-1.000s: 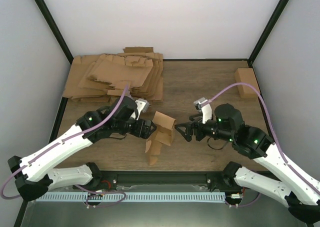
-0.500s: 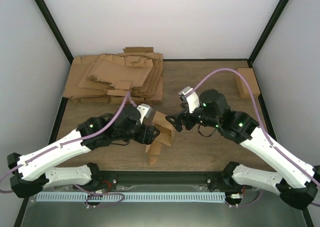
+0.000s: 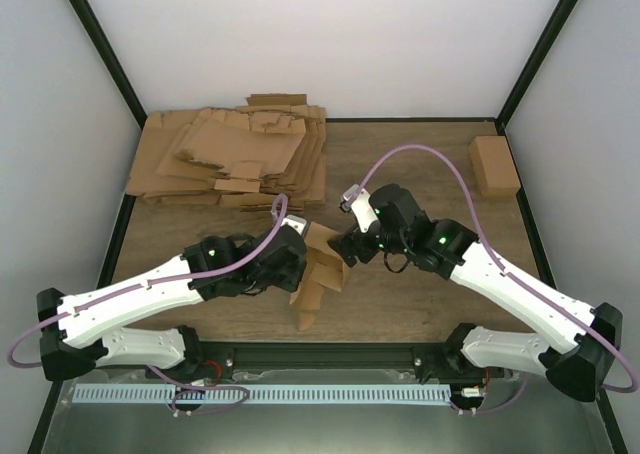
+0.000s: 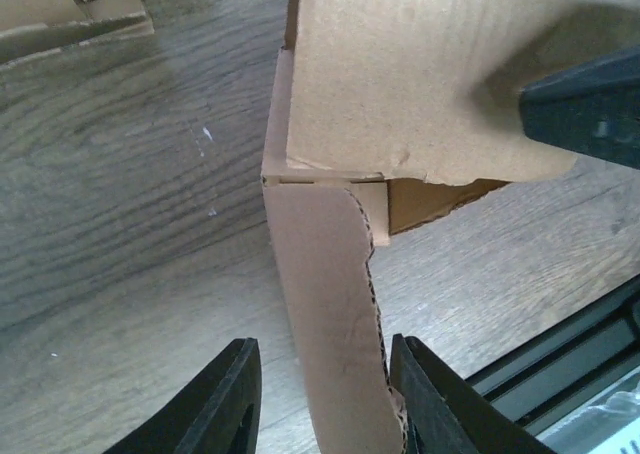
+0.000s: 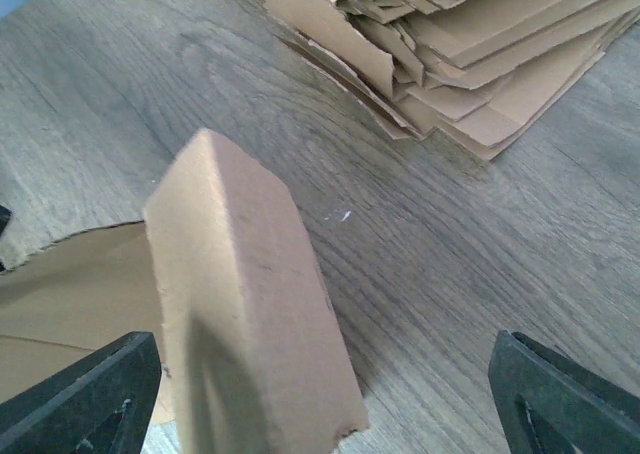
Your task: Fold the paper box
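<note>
2 pincers flank the half-raised paper box [image 3: 322,266] at the table's [image 3: 430,304] near middle.
The left pincer [image 4: 322,344] straddles a lower flap, part-spread, 1 finger touching it, likely steadying the crease. The right pincer [image 5: 320,349], spread wide, sits astride an upper panel, probably to fold it. Only the wrist views show this contact; only the top view shows both arms.

No readable text, label, brand, number or sign in any view.
</note>
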### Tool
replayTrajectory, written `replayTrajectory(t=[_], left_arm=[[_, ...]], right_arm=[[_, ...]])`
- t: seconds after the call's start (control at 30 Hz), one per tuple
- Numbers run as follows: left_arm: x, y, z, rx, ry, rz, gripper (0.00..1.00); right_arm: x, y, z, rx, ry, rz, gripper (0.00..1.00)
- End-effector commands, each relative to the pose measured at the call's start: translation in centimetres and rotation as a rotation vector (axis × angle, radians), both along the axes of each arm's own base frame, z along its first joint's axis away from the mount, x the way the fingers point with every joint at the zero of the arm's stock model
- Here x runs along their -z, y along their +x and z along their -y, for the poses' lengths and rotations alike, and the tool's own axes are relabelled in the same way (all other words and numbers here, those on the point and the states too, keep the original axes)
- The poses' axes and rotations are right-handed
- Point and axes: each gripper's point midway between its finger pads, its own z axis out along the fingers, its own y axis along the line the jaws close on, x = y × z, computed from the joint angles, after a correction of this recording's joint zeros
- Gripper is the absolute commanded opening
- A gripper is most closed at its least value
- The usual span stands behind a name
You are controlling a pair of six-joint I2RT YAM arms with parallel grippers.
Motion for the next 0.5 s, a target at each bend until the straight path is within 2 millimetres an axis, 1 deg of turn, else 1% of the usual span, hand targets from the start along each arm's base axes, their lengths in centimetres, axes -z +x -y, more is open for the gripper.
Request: replayTrajectory(t=[0.0,0.1,0.17,0.23,0.3,0.33,0.4,0.47], left_arm=[[-0.8,0.5,0.1,-0.015,-0.010,0.036,0.37],[-1.0,0.3,0.6,0.005,-0.050,0.039,0.35],[-1.0,0.2,0.9,0.013,-0.076,0.034,0.32],[-1.0,0.1,1.4,0.015,-0.095,0.019,0.27],[-0.7,-0.1,1.7,0.018,-0.099,0.003,0.19],[-0.5,-0.1,1.7,0.010,-0.093,-0.001,0.17],[0.0,0.1,1.2,-0.025,-0.078,-0.008,0.12],[0.0,0.3,1.0,-0.053,-0.079,-0.010,0.07]], right_arm=[[-1.2,1.2,-0.1,0.027,0.038,0.094,0.94],[-1.6,1.1,0.0,0.029,0.086,0.131,0.97],[-2.0,1.0,0.0,0.027,0.122,0.156,0.97],[-2.0,0.8,0.1,0.028,0.140,0.169,0.99],[-2.0,0.8,0.3,0.035,0.154,0.178,1.00],[-1.7,0.8,0.5,0.043,0.155,0.180,1.00],[-1.9,0.9,0.9,0.067,0.170,0.192,1.00],[-2.2,0.9,1.3,0.090,0.186,0.202,1.00]])
